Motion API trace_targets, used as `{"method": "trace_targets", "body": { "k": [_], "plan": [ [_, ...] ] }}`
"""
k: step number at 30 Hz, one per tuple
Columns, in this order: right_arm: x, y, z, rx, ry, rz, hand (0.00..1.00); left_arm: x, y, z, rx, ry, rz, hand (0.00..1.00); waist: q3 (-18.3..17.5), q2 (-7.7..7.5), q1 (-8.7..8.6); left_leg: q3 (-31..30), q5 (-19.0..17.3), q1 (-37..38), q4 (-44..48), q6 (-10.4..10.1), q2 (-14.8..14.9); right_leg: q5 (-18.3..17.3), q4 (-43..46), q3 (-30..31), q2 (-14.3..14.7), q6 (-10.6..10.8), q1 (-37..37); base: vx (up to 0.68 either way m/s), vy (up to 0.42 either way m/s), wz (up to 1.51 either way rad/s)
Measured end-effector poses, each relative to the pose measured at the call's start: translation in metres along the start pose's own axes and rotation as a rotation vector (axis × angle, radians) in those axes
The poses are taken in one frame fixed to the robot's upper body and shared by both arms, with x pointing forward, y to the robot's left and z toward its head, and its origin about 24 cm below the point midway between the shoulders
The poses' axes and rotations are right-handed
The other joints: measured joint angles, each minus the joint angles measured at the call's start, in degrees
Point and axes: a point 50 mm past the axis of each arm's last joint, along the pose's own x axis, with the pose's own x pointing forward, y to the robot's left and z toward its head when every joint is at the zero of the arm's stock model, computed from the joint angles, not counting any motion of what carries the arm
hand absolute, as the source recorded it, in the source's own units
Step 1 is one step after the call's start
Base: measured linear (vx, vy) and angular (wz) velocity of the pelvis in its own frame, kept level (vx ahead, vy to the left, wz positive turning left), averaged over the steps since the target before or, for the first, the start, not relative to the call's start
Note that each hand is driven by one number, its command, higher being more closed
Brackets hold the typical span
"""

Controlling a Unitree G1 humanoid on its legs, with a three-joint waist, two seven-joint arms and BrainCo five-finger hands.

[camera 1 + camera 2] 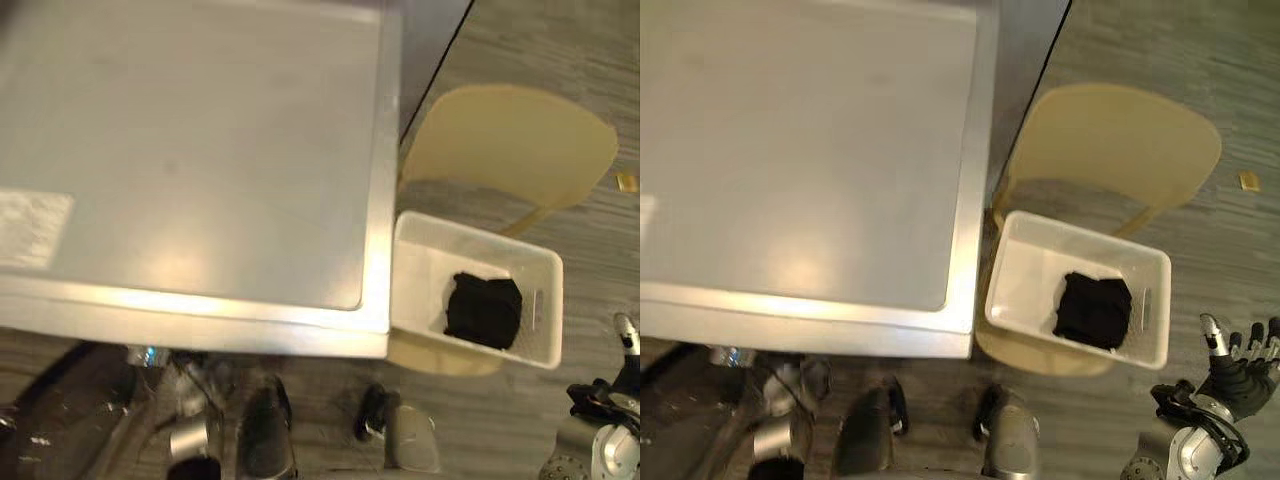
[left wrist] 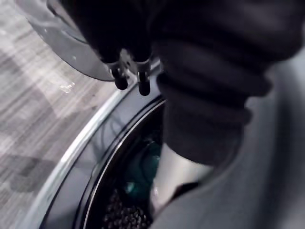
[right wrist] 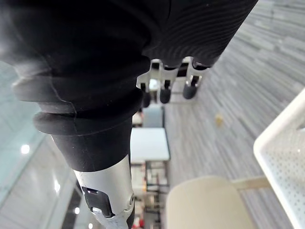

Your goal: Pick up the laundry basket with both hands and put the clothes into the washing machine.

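Right eye view: basket point(image 1: 1025, 275) on a chair point(image 1: 1110, 140) right of the washer point(image 1: 810, 150), black cloth point(image 1: 1094, 310) inside — untouched. Right hand point(image 1: 1237, 372), near right, hangs spread and empty; left hand point(image 2: 143, 82), by the drum point(image 2: 133, 191) — I cannot tell. A lopsided grab could tip the basket off the chair.

Silver-grey washing machine top point(image 1: 190, 150): smooth metal, satin, glossy glare patches. White rectangular laundry basket point(image 1: 420, 280): smooth plastic, perforated walls. Black garment point(image 1: 484, 310): matt cloth. Beige round-backed chair point(image 1: 520, 140): smooth, matt. Grey floor point(image 1: 560, 50): wood-grain planks, low sheen.
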Motion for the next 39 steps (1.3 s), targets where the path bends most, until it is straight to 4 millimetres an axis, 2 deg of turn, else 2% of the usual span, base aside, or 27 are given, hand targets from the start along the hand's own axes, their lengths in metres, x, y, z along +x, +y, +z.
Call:
{"method": "trace_targets", "body": {
  "k": [1, 2, 3, 4, 5, 6, 7, 8, 9, 10, 11, 16, 17, 18, 22, 23, 24, 25, 26, 28, 30, 31, 32, 33, 35, 37, 39],
  "plan": [
    [-0.001, -0.001, -0.003, 0.002, 0.014, -0.004, 0.00, -0.008, 0.009, -0.017, 0.013, 0.059, 0.025, 0.00, -1.0, 1.30, -0.07, 0.5, 0.3, 4.1, -3.5, -0.4, 0.1, -2.6, 5.1, 0.3, -0.1, -0.9, -2.1, 0.31, -0.222, -0.01],
    [-0.001, -0.001, -0.005, 0.000, 0.021, -0.006, 0.00, -0.010, 0.014, -0.020, 0.019, 0.068, 0.038, 0.00, -1.6, 0.77, 0.06, 0.7, 0.5, 4.7, -4.0, -0.8, 0.4, -3.7, 0.3, 0.2, 0.9, -0.3, -1.6, 0.20, -0.170, -0.03],
    [-0.002, -0.002, -0.006, -0.004, 0.027, -0.008, 0.00, -0.011, 0.019, -0.022, 0.027, 0.072, 0.052, 0.00, -2.0, 0.37, 0.40, 1.1, 0.6, 5.0, -3.8, -0.9, 0.5, -1.8, -6.0, 0.0, 1.6, -0.8, -0.7, 0.13, -0.163, -0.09],
    [-0.002, -0.004, -0.006, -0.011, 0.027, -0.014, 0.00, -0.014, 0.023, -0.027, 0.035, 0.087, 0.065, 0.00, -2.2, 1.28, 0.96, 1.7, 0.1, 5.4, -2.8, -1.7, 1.2, -1.9, -8.9, -0.6, 2.7, -0.4, 1.2, 0.24, -0.185, -0.15],
    [-0.004, -0.005, -0.008, -0.016, 0.044, -0.016, 0.00, -0.024, 0.033, -0.040, 0.050, 0.131, 0.089, 0.00, -3.2, 3.10, 1.17, 2.0, 1.3, 6.1, -0.9, -3.6, 3.0, -1.0, -9.9, -2.0, 4.1, -1.5, 3.5, 0.30, -0.208, -0.11],
    [-0.005, -0.007, -0.009, -0.025, 0.061, -0.017, 0.00, -0.029, 0.038, -0.047, 0.056, 0.153, 0.096, 0.00, -3.4, 3.43, 1.21, 2.0, 2.0, 6.8, 0.5, -4.7, 3.4, -1.0, -10.6, -2.0, 4.4, -1.5, 5.3, 0.31, -0.109, -0.03],
    [-0.008, -0.008, -0.012, -0.024, 0.083, -0.020, 0.00, -0.042, 0.040, -0.054, 0.054, 0.175, 0.070, 0.00, -3.8, 3.24, 1.81, 2.1, 1.8, 5.8, 4.4, -6.2, 4.0, -1.0, -12.7, -1.7, 4.5, -1.5, 9.0, 0.19, -0.042, 0.00],
    [-0.011, -0.010, -0.016, -0.026, 0.101, -0.029, 0.00, -0.050, 0.039, -0.063, 0.038, 0.211, 0.074, 0.00, -5.4, 2.70, 2.73, 2.4, -0.3, 5.7, 0.3, -7.3, 2.8, -1.0, -13.9, -1.6, 4.0, -1.5, 9.9, 0.26, 0.031, -0.03],
    [-0.011, -0.012, -0.019, -0.027, 0.115, -0.036, 0.00, -0.058, 0.037, -0.069, 0.039, 0.235, 0.054, 0.00, -6.5, 3.57, 3.29, 2.5, 2.3, 6.6, -9.8, -5.0, 0.8, -1.0, -14.1, -1.8, 3.7, -1.4, 10.7, 0.20, 0.080, -0.10],
    [-0.011, -0.010, -0.022, -0.024, 0.124, -0.032, 0.00, -0.061, 0.038, -0.070, 0.037, 0.241, 0.053, 0.00, -6.5, 3.59, 3.74, 2.3, 5.6, 6.5, -11.5, -4.2, 0.2, -1.0, -13.9, -1.7, 3.7, -1.3, 10.9, 0.22, 0.085, -0.22],
    [-0.015, -0.005, -0.032, -0.027, 0.186, -0.005, 0.00, -0.068, 0.040, -0.075, 0.028, 0.262, 0.059, 0.00, -7.4, 2.33, 4.34, 2.7, 6.6, 7.7, -11.2, -4.1, -0.6, -1.0, -13.5, -1.9, 2.7, -0.6, 11.3, 0.14, 0.037, -0.09],
    [-0.025, 0.000, -0.040, -0.022, 0.236, 0.018, 0.00, -0.078, 0.041, -0.082, 0.029, 0.292, 0.056, 0.00, -8.7, 1.66, 4.19, 2.2, 6.3, 10.6, -11.3, -3.4, -1.5, -1.6, -10.1, -2.7, 1.0, 0.2, 13.2, 0.04, 0.027, 0.17],
    [-0.028, -0.002, -0.042, -0.029, 0.252, 0.018, 0.00, -0.079, 0.042, -0.082, 0.028, 0.291, 0.062, 0.00, -9.7, 0.53, 4.32, 2.1, 6.2, 10.6, -11.2, -3.4, -1.8, -2.4, -11.9, -2.9, 1.2, 0.9, 14.6, -0.04, -0.054, 0.19],
    [-0.031, 0.000, -0.045, -0.024, 0.264, 0.021, 0.00, -0.079, 0.041, -0.080, 0.024, 0.283, 0.059, 0.00, -9.9, 0.52, 4.36, 2.0, 6.1, 10.2, -10.9, -3.4, -1.6, -2.7, -13.0, -3.2, 1.4, 1.2, 15.5, -0.05, -0.061, 0.18],
    [-0.033, 0.007, -0.051, -0.017, 0.290, 0.048, 0.00, -0.076, 0.035, -0.061, -0.007, 0.196, 0.037, 0.00, -9.2, 2.82, 4.57, 1.8, 6.2, 6.4, -6.0, -3.4, 0.2, -3.9, -14.6, -3.4, 3.1, 1.4, 15.3, -0.14, -0.075, 0.09],
    [-0.032, 0.014, -0.051, -0.008, 0.289, 0.073, 0.00, -0.075, 0.029, -0.052, -0.022, 0.155, 0.014, 0.00, -8.4, 4.24, 4.33, 1.8, 6.7, 4.0, -1.7, -2.5, 1.4, -4.1, -13.6, -4.3, 4.0, 1.1, 15.2, -0.22, -0.072, 0.25],
    [-0.032, 0.016, -0.052, -0.005, 0.290, 0.082, 0.00, -0.074, 0.028, -0.049, -0.024, 0.142, 0.007, 0.00, -8.0, 4.71, 4.21, 1.8, 7.4, 2.5, 0.7, -1.4, 1.8, -4.4, -13.0, -4.6, 4.0, 0.8, 15.0, -0.33, -0.072, 0.45],
    [-0.033, 0.019, -0.053, -0.001, 0.299, 0.091, 0.00, -0.073, 0.023, -0.045, -0.036, 0.124, -0.008, 0.00, -7.8, 4.65, 4.04, 1.7, 9.6, 0.0, 2.6, 1.0, 1.8, -5.4, -11.4, -4.9, 3.5, -0.3, 13.5, -0.30, -0.017, 0.53],
    [-0.035, 0.019, -0.053, 0.005, 0.302, 0.085, 0.00, -0.070, 0.018, -0.035, -0.058, 0.082, -0.025, 0.00, -7.7, 3.43, 4.00, 1.1, 9.7, -0.5, 2.9, 1.0, 1.1, -5.4, -10.8, -5.9, 2.3, -1.2, 12.5, -0.28, 0.005, 0.52],
    [-0.036, 0.022, -0.052, 0.016, 0.296, 0.096, 0.00, -0.071, 0.012, -0.018, -0.087, 0.001, -0.055, 0.00, -7.2, 4.15, 4.33, 1.7, 6.0, -2.0, 21.7, 1.5, 5.1, -5.7, -8.7, -7.1, 2.8, -2.0, 12.5, -0.21, 0.050, 0.25],
    [-0.037, 0.025, -0.045, 0.031, 0.275, 0.108, 0.00, -0.071, 0.010, -0.014, -0.093, -0.023, -0.066, 0.00, -7.5, 4.24, 3.43, 2.6, 3.9, 3.6, 25.3, 0.3, 5.2, -5.6, -7.9, -7.9, 3.0, -2.2, 12.9, -0.19, 0.088, 0.16],
    [-0.038, 0.026, -0.043, 0.037, 0.270, 0.115, 0.00, -0.071, 0.008, -0.014, -0.093, -0.025, -0.072, 0.00, -7.5, 4.27, 2.51, 2.8, 2.4, 5.0, 23.7, 0.1, 5.1, -5.3, -7.8, -8.2, 3.1, -2.1, 12.9, -0.20, 0.131, 0.25],
    [-0.037, 0.029, -0.039, 0.049, 0.253, 0.124, 0.00, -0.072, 0.001, -0.013, -0.101, -0.028, -0.091, 0.00, -8.2, 4.71, 1.56, 4.7, -2.2, 7.6, 15.3, -0.3, 3.7, -4.5, -7.4, -8.4, 3.1, -2.0, 11.3, -0.17, 0.111, 0.21],
    [-0.038, 0.029, -0.040, 0.047, 0.258, 0.121, 0.00, -0.072, 0.001, -0.010, -0.100, -0.039, -0.091, 0.00, -9.7, 3.63, 0.93, 5.5, -3.2, 8.0, 9.8, -0.9, 2.1, -3.6, -7.8, -8.2, 2.7, -1.9, 9.1, -0.16, 0.103, 0.19],
    [-0.038, 0.029, -0.039, 0.049, 0.254, 0.115, 0.00, -0.070, -0.006, -0.001, -0.090, -0.079, -0.112, 0.00, -10.7, 2.18, 0.56, 5.8, -3.2, 9.0, 0.6, -1.0, -0.4, -0.3, -9.8, -8.5, 2.6, -2.2, 6.8, -0.11, 0.075, 0.22],
    [-0.038, 0.028, -0.040, 0.047, 0.255, 0.112, 0.00, -0.067, -0.013, 0.005, -0.079, -0.109, -0.135, 0.00, -10.6, 1.68, 0.19, 6.4, -3.1, 11.0, -5.5, -1.2, -1.9, 1.0, -10.2, -8.6, 2.4, -2.1, 6.3, -0.13, 0.076, 0.15],
    [-0.038, 0.027, -0.043, 0.034, 0.267, 0.111, 0.00, -0.065, -0.013, 0.000, -0.064, -0.086, -0.134, 0.00, -10.5, 0.93, 0.53, 9.0, -1.3, 14.6, -10.1, -1.3, -3.4, 2.5, -10.2, -5.9, 2.0, -2.5, 6.3, -0.15, 0.040, -0.34]
  ]
}}
